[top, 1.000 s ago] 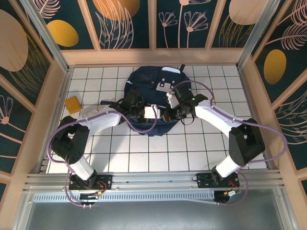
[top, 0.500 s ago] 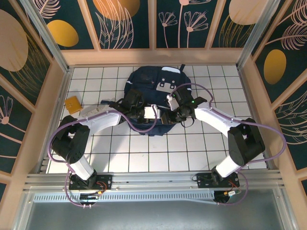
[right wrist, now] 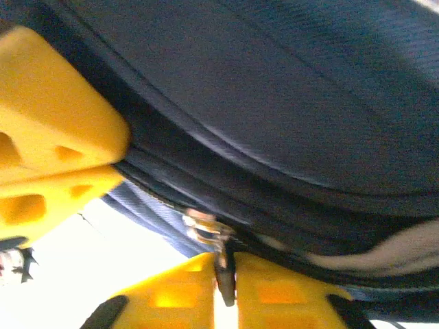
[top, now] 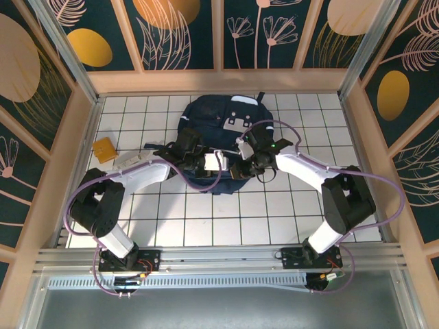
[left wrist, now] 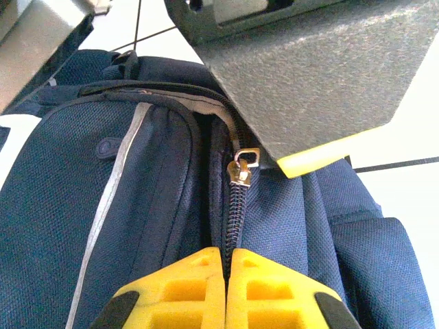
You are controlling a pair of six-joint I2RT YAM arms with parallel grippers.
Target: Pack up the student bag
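Since a second ago the right arm's elbow has swung in toward the middle of the table (top: pixel 206 212) and its cable loop stands taller. The right gripper (top: pixel 239 163) has crept slightly down. The left arm has hardly moved, and the bag (top: pixel 212 120) lies where it did: at the far middle of the table, its near edge under both grippers. The orange packet (top: pixel 105 149) by the left wall has not shifted either.

In the left wrist view the left gripper (left wrist: pixel 224 291) has its yellow fingertips (left wrist: pixel 188 291) pressed together, with the zip track of the bag (left wrist: pixel 82 205) running in between them, so it is pinching the bag at the zip seam. The gold slider (left wrist: pixel 241 170) sits just past them on the track, right under the yellow tip of the right gripper (left wrist: pixel 312 157).

In the right wrist view the right gripper (right wrist: pixel 225 291) is almost closed too, its fingertips (right wrist: pixel 271 295) closing on the dark zip pull (right wrist: pixel 223 273) that hangs from the slider (right wrist: pixel 202 227). The bag (right wrist: pixel 288 103) spans the frame above it. The left gripper (right wrist: pixel 48 161) is at the left of that view, against the bag's edge.
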